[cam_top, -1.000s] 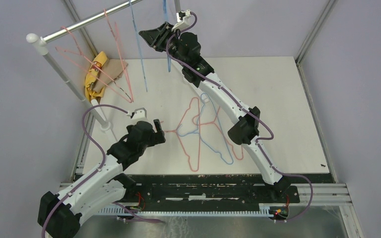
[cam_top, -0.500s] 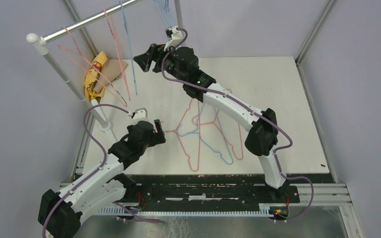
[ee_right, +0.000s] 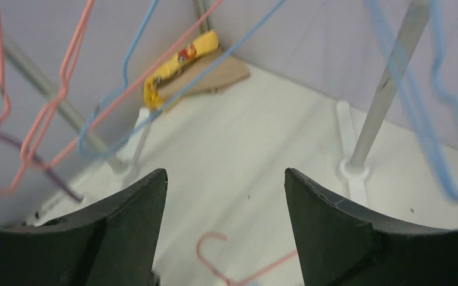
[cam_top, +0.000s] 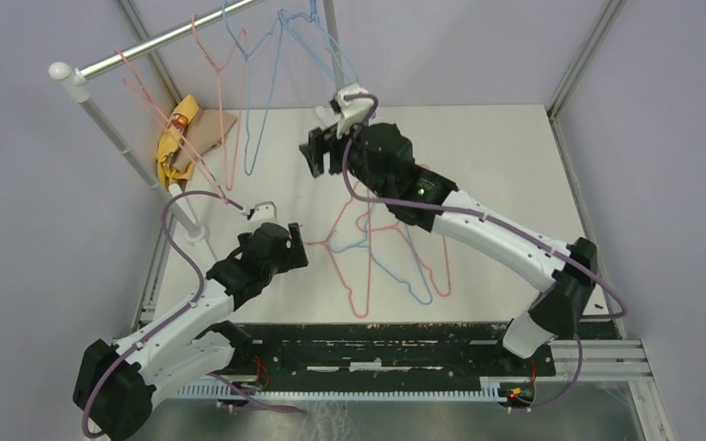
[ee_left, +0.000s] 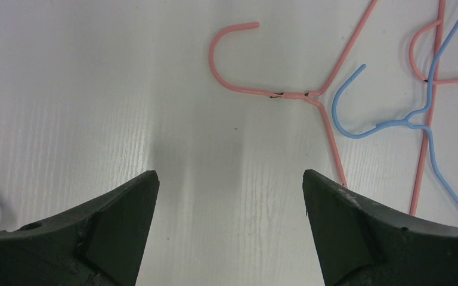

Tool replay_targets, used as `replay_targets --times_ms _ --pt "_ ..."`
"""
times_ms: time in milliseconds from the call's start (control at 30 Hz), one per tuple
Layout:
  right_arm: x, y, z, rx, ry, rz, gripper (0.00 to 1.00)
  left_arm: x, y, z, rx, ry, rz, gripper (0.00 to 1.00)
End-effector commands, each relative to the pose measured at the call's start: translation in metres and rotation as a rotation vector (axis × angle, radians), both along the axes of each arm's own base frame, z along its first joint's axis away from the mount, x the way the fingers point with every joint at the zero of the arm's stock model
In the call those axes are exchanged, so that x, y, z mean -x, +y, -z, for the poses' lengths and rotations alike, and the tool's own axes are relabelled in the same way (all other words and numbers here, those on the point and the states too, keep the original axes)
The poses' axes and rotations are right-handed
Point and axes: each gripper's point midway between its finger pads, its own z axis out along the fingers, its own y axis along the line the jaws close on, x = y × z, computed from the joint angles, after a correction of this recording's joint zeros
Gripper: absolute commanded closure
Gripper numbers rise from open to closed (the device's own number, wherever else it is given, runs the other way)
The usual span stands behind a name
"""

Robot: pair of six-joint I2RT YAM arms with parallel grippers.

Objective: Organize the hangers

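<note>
The right gripper (ee_right: pixel 225 174) is retreating from the rail (cam_top: pixel 165 39), fingers spread and empty. The left gripper (ee_left: pixel 229 179), fingers also spread, is just short of the pink hanger's neck.

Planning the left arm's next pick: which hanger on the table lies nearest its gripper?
The pink hanger whose hook curls just ahead of the open left gripper; the blue hanger sits farther right, beyond it.

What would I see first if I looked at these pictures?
A tangle of pink and blue hangers lies in the middle of the white table. More hangers dangle from a silver rail at the back left, and the right gripper hangs near them, open and empty. The left gripper, open too, points at the edge of the tangle.
</note>
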Motion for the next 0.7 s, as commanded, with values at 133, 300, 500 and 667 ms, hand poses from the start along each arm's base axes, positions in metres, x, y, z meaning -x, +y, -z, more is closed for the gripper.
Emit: replay_targets --times_ms 133,300,500,667 --pt "0.097 -0.053 0.131 0.271 0.193 -0.065 0.25 -0.012 -0.004 -0.002 -0.003 -0.024 -0.016 0.03" --pt "0.116 -0.087 0.209 0.434 0.340 -0.027 0.26 -0.015 -0.009 -0.001 0.009 -0.027 -0.009 0.03" --pt "0.110 -0.102 0.292 0.673 0.452 0.027 0.26 -0.017 -0.013 -0.004 0.025 -0.033 0.002 0.03" --pt "0.097 -0.097 0.332 0.627 0.600 -0.008 0.42 -0.014 -0.010 -0.001 0.022 -0.030 -0.002 0.03"
